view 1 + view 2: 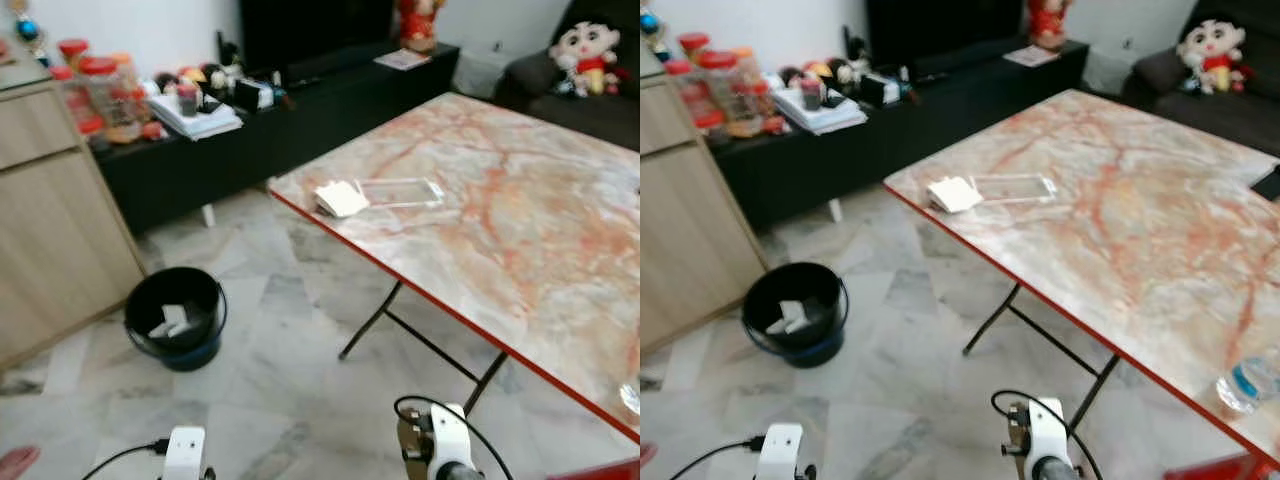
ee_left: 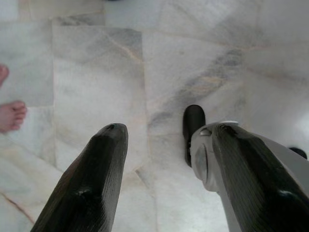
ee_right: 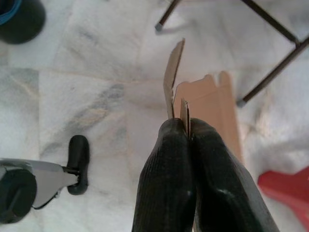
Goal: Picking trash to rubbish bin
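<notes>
A black rubbish bin [image 1: 175,318] stands on the marble floor left of the table, with white scraps inside it. On the table's near corner lie a white folded paper [image 1: 341,199] and a clear plastic wrapper [image 1: 400,192]. My right gripper [image 3: 186,123] hangs low over the floor, shut on a torn piece of brown cardboard [image 3: 207,99] that sticks out past the fingertips. My left gripper [image 2: 164,130] hangs open over bare floor tiles with nothing between its fingers. Both wrists show at the bottom edge of the eye views.
The folding table [image 1: 520,250] has a marble-pattern top, a red edge and dark crossed legs [image 1: 420,340]. A plastic bottle [image 1: 1248,382] lies at its near right edge. A wooden cabinet [image 1: 50,230] stands left, a cluttered black bench [image 1: 250,130] behind. A person's bare foot [image 2: 10,116] is beside me.
</notes>
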`<state>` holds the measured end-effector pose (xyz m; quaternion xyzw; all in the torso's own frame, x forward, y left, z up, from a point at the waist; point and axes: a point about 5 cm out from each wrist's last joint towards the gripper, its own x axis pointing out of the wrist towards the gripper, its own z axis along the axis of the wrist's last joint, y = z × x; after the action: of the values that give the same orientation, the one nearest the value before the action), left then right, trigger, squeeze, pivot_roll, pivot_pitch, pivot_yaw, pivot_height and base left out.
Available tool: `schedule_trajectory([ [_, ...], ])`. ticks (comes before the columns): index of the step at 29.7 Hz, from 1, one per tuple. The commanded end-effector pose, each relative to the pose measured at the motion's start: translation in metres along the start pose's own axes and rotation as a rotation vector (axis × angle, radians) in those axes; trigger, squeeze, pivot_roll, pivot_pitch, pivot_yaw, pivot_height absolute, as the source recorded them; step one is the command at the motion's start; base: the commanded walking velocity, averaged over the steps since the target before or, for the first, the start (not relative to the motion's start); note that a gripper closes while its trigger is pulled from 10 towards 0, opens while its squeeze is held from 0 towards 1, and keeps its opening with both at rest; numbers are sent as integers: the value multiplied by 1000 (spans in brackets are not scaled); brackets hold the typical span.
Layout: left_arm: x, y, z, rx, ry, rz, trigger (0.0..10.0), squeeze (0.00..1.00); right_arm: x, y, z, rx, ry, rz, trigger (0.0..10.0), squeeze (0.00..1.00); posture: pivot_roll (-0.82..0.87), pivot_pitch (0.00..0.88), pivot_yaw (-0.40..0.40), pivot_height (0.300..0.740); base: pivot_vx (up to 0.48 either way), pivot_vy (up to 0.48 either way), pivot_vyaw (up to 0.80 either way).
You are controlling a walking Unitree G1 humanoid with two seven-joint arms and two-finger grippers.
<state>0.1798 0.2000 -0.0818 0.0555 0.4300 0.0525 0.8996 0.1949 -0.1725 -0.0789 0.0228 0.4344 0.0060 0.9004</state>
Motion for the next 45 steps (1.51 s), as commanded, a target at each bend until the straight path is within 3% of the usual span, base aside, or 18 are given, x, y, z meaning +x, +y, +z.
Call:
schedule_trajectory([
  [1, 0, -1, -1, 27, 9, -10, 10000, 0, 1, -1, 4, 3, -10, -10, 10000, 0, 5, 0, -51, 740, 0, 0, 800],
  [23, -1, -2, -4, -3, 23, -1, 10000, 0, 1, 1, 7, -3, -22, 0, 10000, 0, 11, 0, -61, 740, 0, 0, 785],
  [29, 0, -2, -2, 0, 17, 3, 10000, 0, 1, 1, 7, 35, -29, -3, 10000, 0, 14, 0, -63, 740, 0, 0, 0],
  [34, 0, 1, -3, 13, 27, 17, 10000, 0, 1, 2, 8, 48, -40, 9, 10000, 0, 14, 0, -61, 740, 384, 0, 0],
  [39, 0, 1, -3, 15, 27, 17, 10000, 0, 1, 3, 8, 3, -33, 13, 10000, 0, 15, 0, -60, 740, 446, 0, 0],
  [45, 0, 1, -4, 17, 29, 16, 10000, 0, 1, 3, 8, 12, -37, 8, 10000, 0, 16, 0, -59, 740, 447, 0, 658],
])
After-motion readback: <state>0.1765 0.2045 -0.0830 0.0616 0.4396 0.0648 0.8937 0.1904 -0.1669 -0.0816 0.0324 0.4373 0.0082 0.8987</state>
